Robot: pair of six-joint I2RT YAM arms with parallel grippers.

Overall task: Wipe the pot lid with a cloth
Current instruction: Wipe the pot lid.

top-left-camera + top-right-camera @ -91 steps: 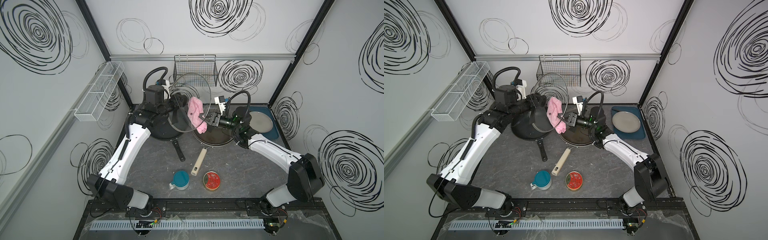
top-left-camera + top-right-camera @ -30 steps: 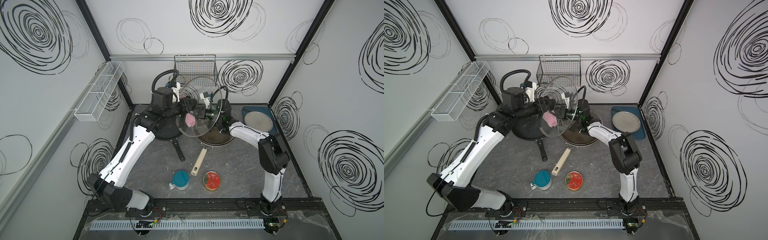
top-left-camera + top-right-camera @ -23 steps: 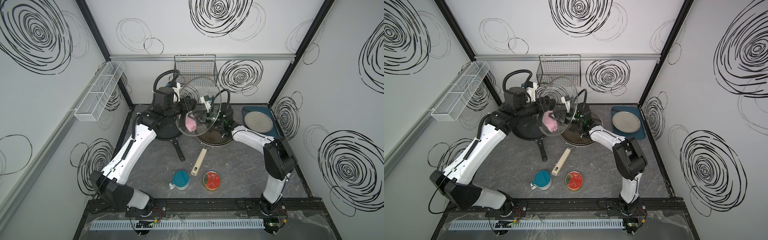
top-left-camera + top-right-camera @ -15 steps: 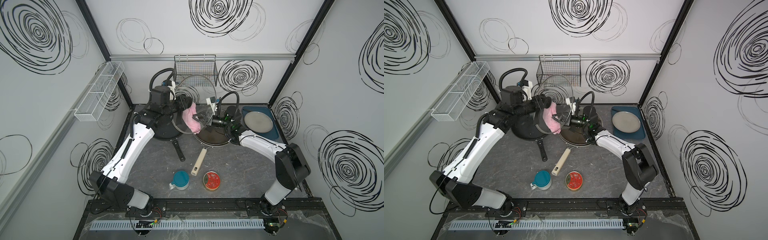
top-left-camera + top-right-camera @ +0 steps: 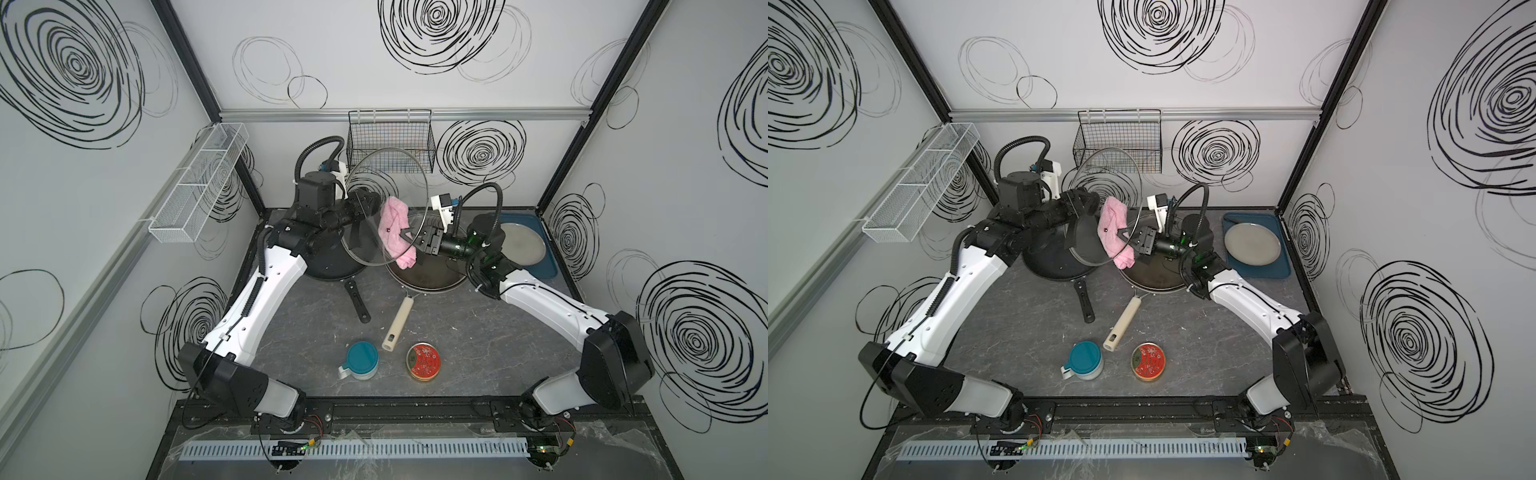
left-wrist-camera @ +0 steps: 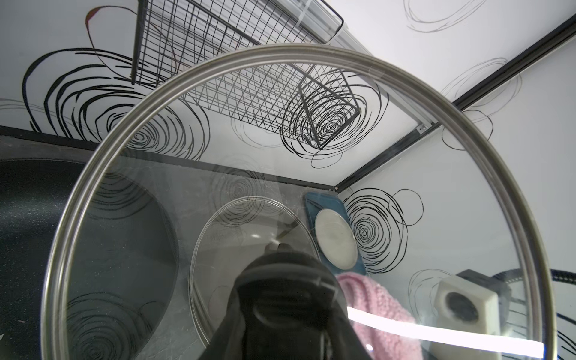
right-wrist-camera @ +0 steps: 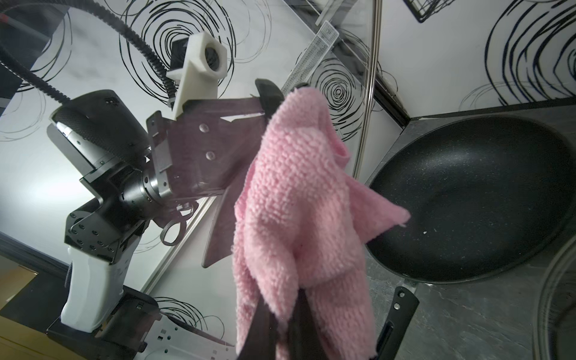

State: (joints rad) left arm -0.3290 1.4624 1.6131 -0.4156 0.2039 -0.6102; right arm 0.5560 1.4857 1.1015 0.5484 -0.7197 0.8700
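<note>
The left jaws, clamped on the lid [image 6: 280,140], hold it on edge above the counter [image 5: 457,332], likely so the right jaws, clenched on the cloth [image 7: 299,193], can rub its underside.

We've got the pot lid [image 5: 376,178], clear glass with a steel rim, standing nearly on edge, raised above the table [image 5: 457,332] at the back. The pink terry cloth [image 5: 394,232] hangs bunched and drooping, up against the lid's underside.
</note>
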